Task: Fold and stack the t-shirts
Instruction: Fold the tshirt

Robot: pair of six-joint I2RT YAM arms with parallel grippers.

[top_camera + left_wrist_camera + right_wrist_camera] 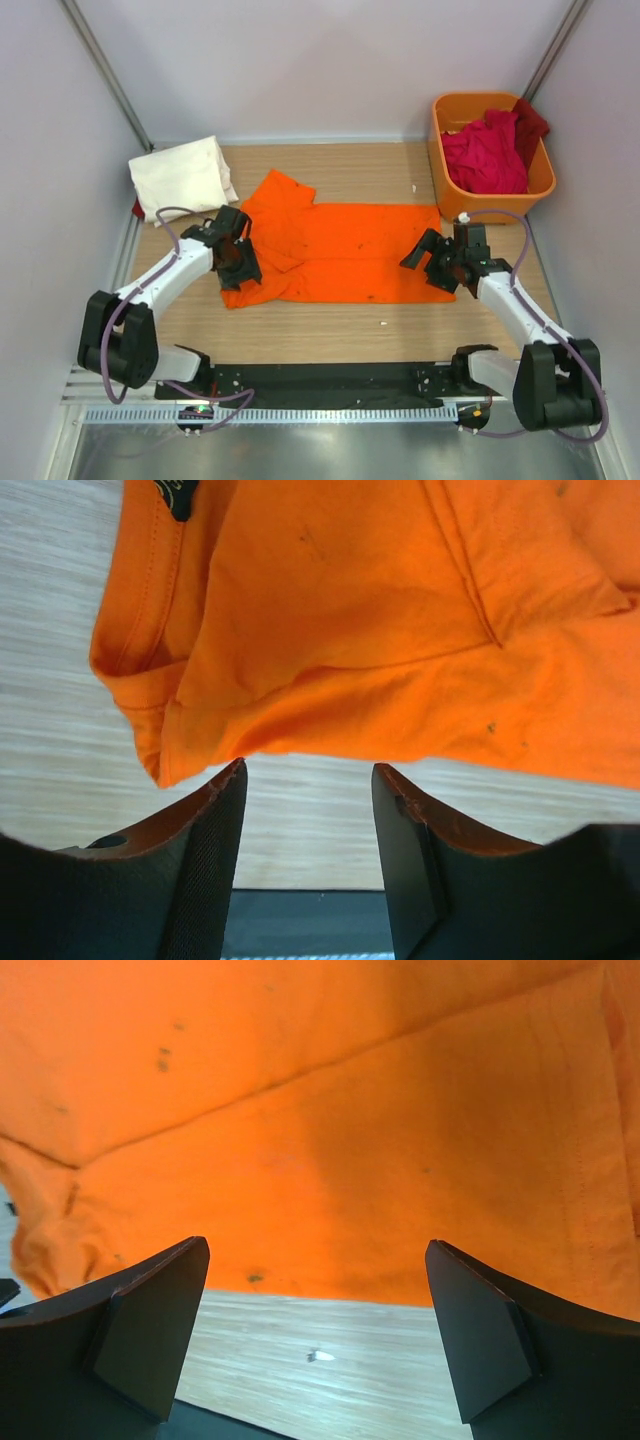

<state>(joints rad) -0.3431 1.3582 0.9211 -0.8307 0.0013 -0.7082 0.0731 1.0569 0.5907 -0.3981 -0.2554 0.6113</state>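
Observation:
The bright orange t-shirt [345, 252] lies spread on the wooden table, partly folded, with a sleeve sticking out at its far left. My left gripper [240, 264] is open and empty over the shirt's left end. In the left wrist view the shirt's crumpled edge [380, 630] lies just beyond the open gripper [308, 775]. My right gripper [427, 262] is open and empty over the shirt's right end. The right wrist view shows the hem [330, 1130] just past the open gripper [318, 1255]. A folded cream-white t-shirt [183, 177] lies at the far left. Crimson and dark red t-shirts [490, 155] fill the tub.
The rigid orange plastic tub [437, 160] stands at the far right against the wall. A dark red bit of cloth [137, 208] peeks from under the cream shirt. A small white scrap [383, 323] lies on the bare wood near the front. Walls close in on three sides.

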